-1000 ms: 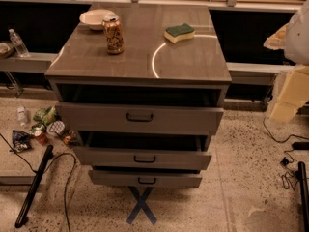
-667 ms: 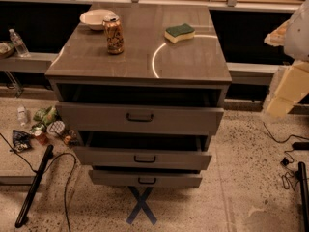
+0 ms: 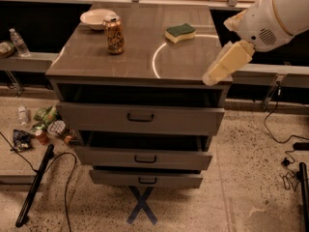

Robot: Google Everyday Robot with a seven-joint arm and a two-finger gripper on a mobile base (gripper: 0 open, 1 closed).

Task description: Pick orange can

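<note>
Found the orange can (image 3: pixel 114 35) standing upright on the grey cabinet top (image 3: pixel 140 64), in the upper left of the frame, toward the top's far left corner. Noted a silver rim and a mottled light pattern down its side. Saw a white bowl (image 3: pixel 94 18) just behind it and slightly to the left; could not tell whether touching. Spotted a sponge (image 3: pixel 180 32), green over yellow, lying flat to the right of the can and well apart from it, near the upper middle of the frame. Traced a bright curved reflection (image 3: pixel 155 62) across the top, from beside the sponge toward the front edge.

Located the gripper (image 3: pixel 215 74) at the right of the frame, by the top's front right corner, carried on a white arm (image 3: pixel 270 18) entering from the upper right. Saw it as a cream-coloured piece slanting down and to the left, with its tip level with the top's edge. Found it spread open. Placed it well apart from the can, nearer the sponge.

Counted three drawers (image 3: pixel 140 122) below the top, each pulled partway out, each with a dark handle at its middle.

Noted litter (image 3: pixel 48 127) on the speckled floor at the lower left, beside the cabinet. Saw a clear bottle (image 3: pixel 18 42) on a ledge at the far left, a black pole (image 3: pixel 34 187) lying on the floor at the lower left, a blue X (image 3: pixel 141 208) marked on the floor at the bottom centre, and cables (image 3: pixel 280 134) at the right.
</note>
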